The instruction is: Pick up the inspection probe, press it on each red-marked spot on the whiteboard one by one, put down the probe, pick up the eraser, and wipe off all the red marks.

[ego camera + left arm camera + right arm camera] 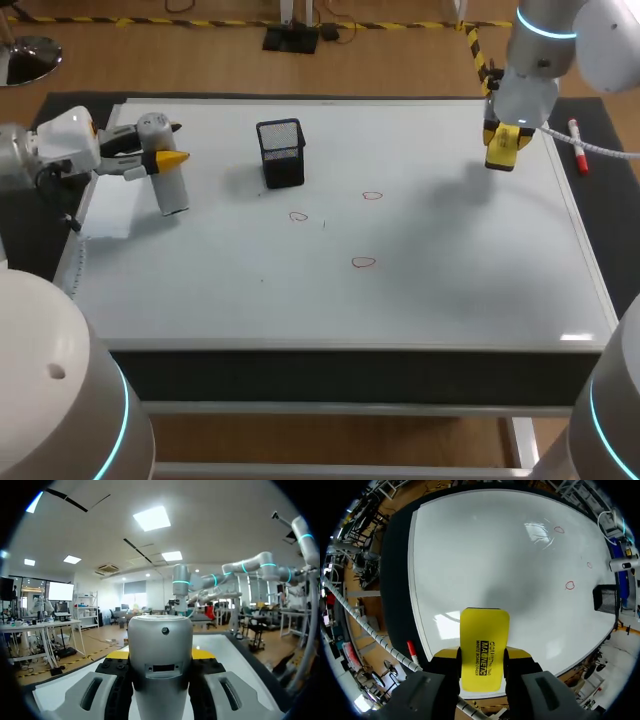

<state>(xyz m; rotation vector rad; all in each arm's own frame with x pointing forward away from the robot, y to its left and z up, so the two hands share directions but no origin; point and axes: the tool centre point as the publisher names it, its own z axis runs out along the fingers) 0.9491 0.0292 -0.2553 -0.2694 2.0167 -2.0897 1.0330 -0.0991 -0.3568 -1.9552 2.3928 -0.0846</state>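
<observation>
Left gripper [165, 143]: fingers pinched on the probe [170, 185] from two sides, a yellow tip showing on each flank in the wrist view.
Probe: grey-white cylinder, tilted a little, its lower end hanging below the fingers over the left part of the whiteboard [450, 280]; whether it touches the board cannot be told.
Right gripper [481, 654]: fingers clamped on the eraser [484, 640], one on each long side.
Eraser: yellow block sticking out ahead of the right fingertips, held above the board's far-right part.
Red marks: three small loops [372, 196] [298, 216] [363, 263] on the board, between the two grippers and well apart from both.
Mesh cup [282, 152]: black, standing on the board, nearer the left gripper than the right.
Marker [577, 145]: red-tipped, lying off the board just beside the right gripper.
</observation>
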